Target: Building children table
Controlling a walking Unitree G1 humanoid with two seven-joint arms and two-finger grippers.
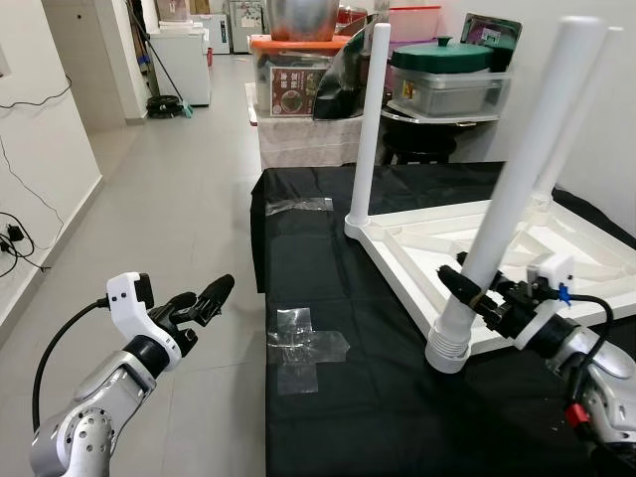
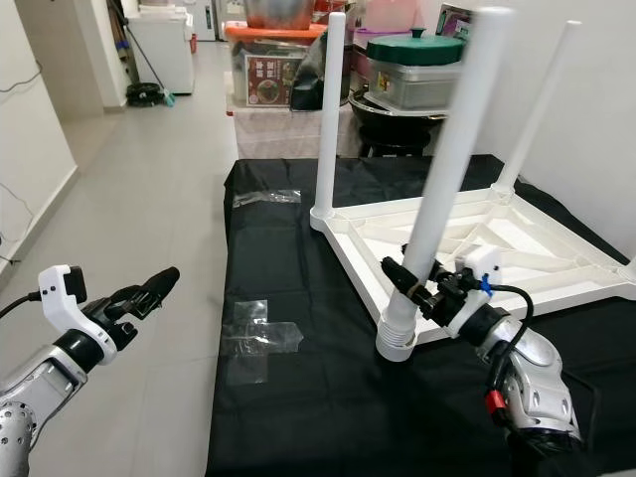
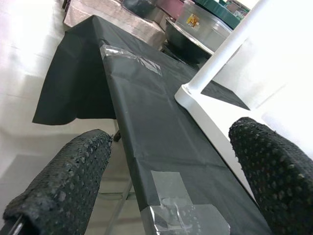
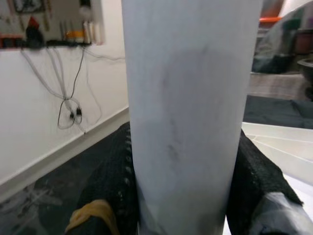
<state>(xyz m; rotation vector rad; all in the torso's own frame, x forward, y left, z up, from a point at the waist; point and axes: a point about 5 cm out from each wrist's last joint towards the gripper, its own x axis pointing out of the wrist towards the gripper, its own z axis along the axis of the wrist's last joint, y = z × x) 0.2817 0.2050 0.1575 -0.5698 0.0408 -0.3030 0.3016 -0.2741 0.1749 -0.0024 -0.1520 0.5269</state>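
The right hand (image 1: 475, 294) grips the near leg (image 1: 517, 184) just above its socket at the tabletop's (image 1: 517, 243) near corner; the leg leans away. The left hand (image 1: 204, 298), open and empty, hovers off the table's (image 1: 338, 417) left edge, farther away.

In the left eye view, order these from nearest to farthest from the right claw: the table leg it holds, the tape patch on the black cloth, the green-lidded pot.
1. Table leg: clamped in the right claw.
2. Tape patch: on the cloth, toward the robot's left.
3. Green-lidded pot: far behind the table.
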